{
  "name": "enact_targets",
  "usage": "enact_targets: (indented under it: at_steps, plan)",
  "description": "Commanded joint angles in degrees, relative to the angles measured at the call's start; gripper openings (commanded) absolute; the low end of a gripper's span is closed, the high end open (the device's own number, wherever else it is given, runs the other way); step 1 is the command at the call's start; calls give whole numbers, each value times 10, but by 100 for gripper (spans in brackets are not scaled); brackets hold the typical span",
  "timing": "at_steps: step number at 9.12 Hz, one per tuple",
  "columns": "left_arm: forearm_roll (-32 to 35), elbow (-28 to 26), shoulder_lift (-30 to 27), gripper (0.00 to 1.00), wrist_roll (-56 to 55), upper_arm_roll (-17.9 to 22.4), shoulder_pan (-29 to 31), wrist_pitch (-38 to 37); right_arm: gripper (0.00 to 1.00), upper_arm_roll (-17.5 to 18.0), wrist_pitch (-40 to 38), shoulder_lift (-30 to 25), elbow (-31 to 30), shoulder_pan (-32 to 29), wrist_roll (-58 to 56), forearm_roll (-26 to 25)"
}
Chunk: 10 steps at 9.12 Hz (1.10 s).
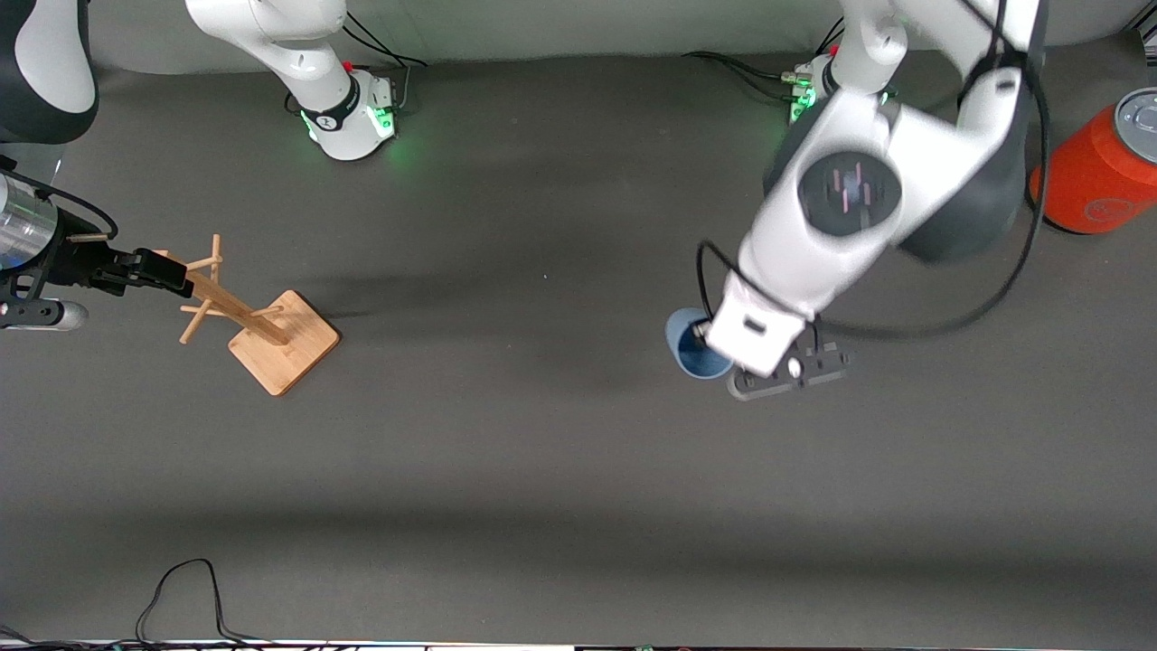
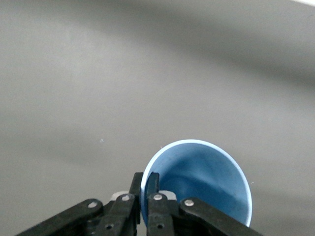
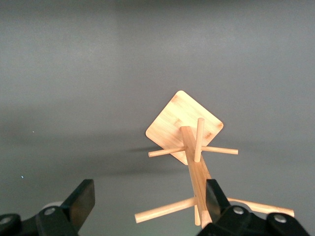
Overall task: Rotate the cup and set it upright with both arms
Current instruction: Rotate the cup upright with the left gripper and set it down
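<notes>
Now the left gripper [image 1: 700, 348] has its fingers [image 2: 151, 189] clenched on the rim of the cup [image 1: 691, 348]. One finger sits inside the cup and one sits outside, so the thin blue wall is pinched between them. The cup is toward the left arm's end of the table [image 1: 542, 452], with its open mouth turned sideways, not up. It is well off the table.

The right gripper [image 1: 154, 269] is up by the top of the wooden rack [image 1: 262, 330], toward the right arm's end of the table. Its fingers are released and spread wide, with nothing in them. That arm waits.

To do this step well, I think the left arm should lift slowly and turn the cup gently. It holds only a thin edge, so a quick move could make the cup slip or swing. The right arm should come close with its fingers wide and take the cup by its side before the left lets go.

From the front, the big white arm hides most of the grip but little of the cup. The left wrist view shows the pinch on the rim and the smooth blue inside. Only the front view shows the orange can [image 1: 1098, 167], well apart from the cup. The right wrist view shows the rack's pegs and square base from above.
</notes>
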Motion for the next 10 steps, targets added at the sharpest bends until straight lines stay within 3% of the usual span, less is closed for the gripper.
enact_targets:
  at_steps: [1,4,7,10]
  plan:
    - [55,-238,-89,0,-61,9,-39,199,100,-6,-1,-9,-2,6,-8,0]
    - [96,-334,-51,0,-156,10,-68,352,100,-6,-7,-10,-4,6,-4,0]
    - [240,-339,37,0,-319,10,-92,430,100,-7,-9,-13,-10,7,-1,0]
    - [272,-337,61,0,-374,10,-94,443,100,-7,-8,-13,-9,7,10,1]
